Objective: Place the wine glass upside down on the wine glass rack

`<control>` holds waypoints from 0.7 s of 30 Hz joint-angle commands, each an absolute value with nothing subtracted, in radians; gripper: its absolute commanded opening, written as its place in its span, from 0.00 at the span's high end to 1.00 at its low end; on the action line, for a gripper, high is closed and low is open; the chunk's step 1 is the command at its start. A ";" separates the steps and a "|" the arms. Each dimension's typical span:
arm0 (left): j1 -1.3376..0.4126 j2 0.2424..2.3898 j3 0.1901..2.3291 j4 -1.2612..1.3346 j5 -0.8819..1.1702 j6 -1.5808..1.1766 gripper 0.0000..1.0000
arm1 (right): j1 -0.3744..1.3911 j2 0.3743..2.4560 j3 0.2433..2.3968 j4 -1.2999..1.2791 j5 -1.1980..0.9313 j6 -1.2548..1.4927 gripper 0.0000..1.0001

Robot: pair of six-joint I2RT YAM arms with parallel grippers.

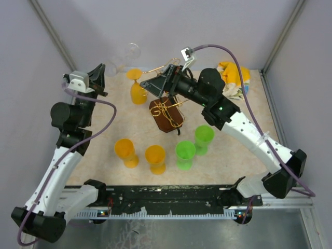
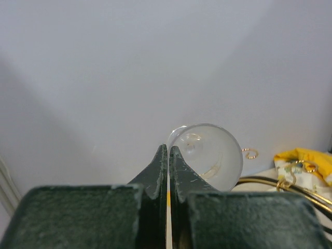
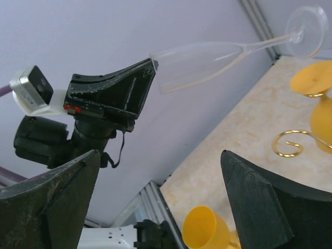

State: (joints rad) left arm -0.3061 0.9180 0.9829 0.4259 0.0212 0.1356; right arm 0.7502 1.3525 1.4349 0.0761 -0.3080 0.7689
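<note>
My left gripper (image 1: 102,74) is shut on the rim of a clear wine glass (image 1: 123,58) and holds it on its side in the air at the back left, foot pointing toward the back wall. In the right wrist view the glass (image 3: 207,59) sticks out of the left gripper (image 3: 148,72). In the left wrist view the jaws (image 2: 168,148) pinch the thin rim. The wine glass rack (image 1: 167,112), gold wire on a dark brown base, stands mid-table. A yellow wine glass (image 1: 137,88) hangs upside down on one arm. My right gripper (image 1: 154,85) is open and empty beside the rack (image 3: 160,155).
Two orange cups (image 1: 126,151) (image 1: 155,157) and two green cups (image 1: 185,154) (image 1: 203,138) stand in front of the rack. A yellow cloth (image 1: 233,77) lies at the back right. A gold hook arm (image 3: 288,143) reaches out near the right gripper.
</note>
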 commanded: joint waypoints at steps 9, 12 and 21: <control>-0.311 0.850 0.811 0.945 0.108 0.064 1.00 | 0.700 1.427 1.420 0.470 -0.410 1.092 0.06; -0.313 0.865 0.773 1.051 0.118 0.023 1.00 | 0.699 1.467 1.432 0.550 -0.409 1.181 0.08; -0.316 0.903 0.764 1.143 0.141 -0.011 1.00 | 0.700 1.584 1.504 0.600 -0.361 1.278 0.19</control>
